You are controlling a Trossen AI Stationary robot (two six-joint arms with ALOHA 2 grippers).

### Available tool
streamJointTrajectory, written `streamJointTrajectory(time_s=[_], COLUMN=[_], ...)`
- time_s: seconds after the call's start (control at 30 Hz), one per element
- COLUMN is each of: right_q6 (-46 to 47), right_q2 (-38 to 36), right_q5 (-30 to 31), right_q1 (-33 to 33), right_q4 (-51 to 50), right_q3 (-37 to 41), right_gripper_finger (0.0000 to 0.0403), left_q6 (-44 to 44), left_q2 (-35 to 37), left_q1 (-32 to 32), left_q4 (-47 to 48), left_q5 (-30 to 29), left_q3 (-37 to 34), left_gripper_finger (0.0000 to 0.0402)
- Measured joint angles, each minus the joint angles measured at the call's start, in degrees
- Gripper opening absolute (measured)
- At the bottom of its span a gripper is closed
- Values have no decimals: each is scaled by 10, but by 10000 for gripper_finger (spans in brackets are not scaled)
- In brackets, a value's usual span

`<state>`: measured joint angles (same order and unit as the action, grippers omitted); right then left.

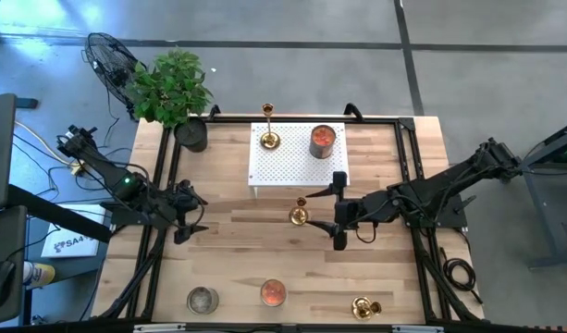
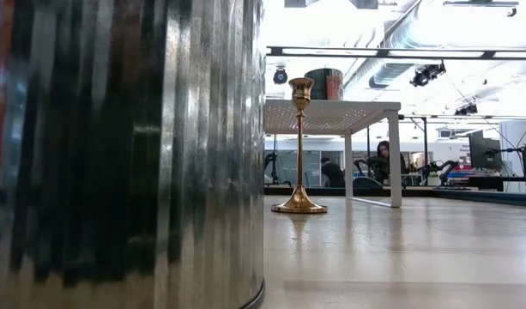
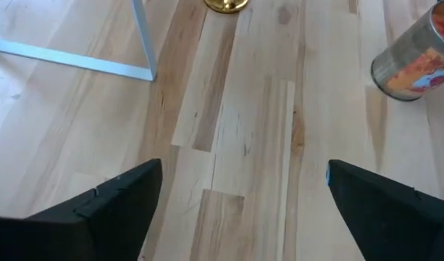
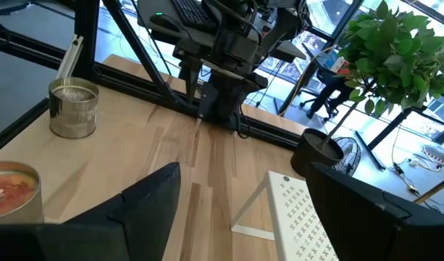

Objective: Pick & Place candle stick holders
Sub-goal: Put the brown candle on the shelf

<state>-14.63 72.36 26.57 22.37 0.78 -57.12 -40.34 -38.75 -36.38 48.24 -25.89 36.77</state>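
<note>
One candlestick point(image 1: 299, 215) stands upright at the desk point(image 1: 237, 259) centre, just at nine o'clock of the right pincer point(image 1: 339, 211) — released, jaws straddling nothing, likely just let go. Left pincer point(image 1: 192, 215) waits released at nine o'clock. Another candlestick point(image 1: 269, 139) stands on the white stand point(image 1: 292, 166) — twelve o'clock; a third point(image 1: 363, 306) stands at five.

Even daylight over table point(image 1: 283, 268), shadows soft and short. Low view: ceiling lights blown out white, big metal tin point(image 2: 125, 154) very near camera, blurred and streaked; candle stick holder point(image 2: 299, 146) behind it sharp, with glints. Left wrist view: dark fingers point(image 3: 98, 217) out of focus. Right wrist view: windows bright beyond plant point(image 4: 395, 65).
</note>
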Motion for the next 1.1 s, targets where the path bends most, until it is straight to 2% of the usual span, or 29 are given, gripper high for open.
streamJointTrajectory(time_s=[0.33, 0.67, 1.1], right_q6=[0, -9, 6], right_q2=[0, 0, 0], right_q5=[0, 0, 0], right_q1=[0, -3, -3], right_q4=[0, 7, 8], right_q3=[0, 0, 0], right_gripper_finger=[294, 294, 294], left_q6=[-4, -5, 1], left_q2=[-8, -8, -9], left_q1=[0, 0, 0], left_q4=[-11, -7, -19], left_q5=[15, 104, 99], left_q3=[0, 0, 0], left_gripper_finger=[392, 392, 392])
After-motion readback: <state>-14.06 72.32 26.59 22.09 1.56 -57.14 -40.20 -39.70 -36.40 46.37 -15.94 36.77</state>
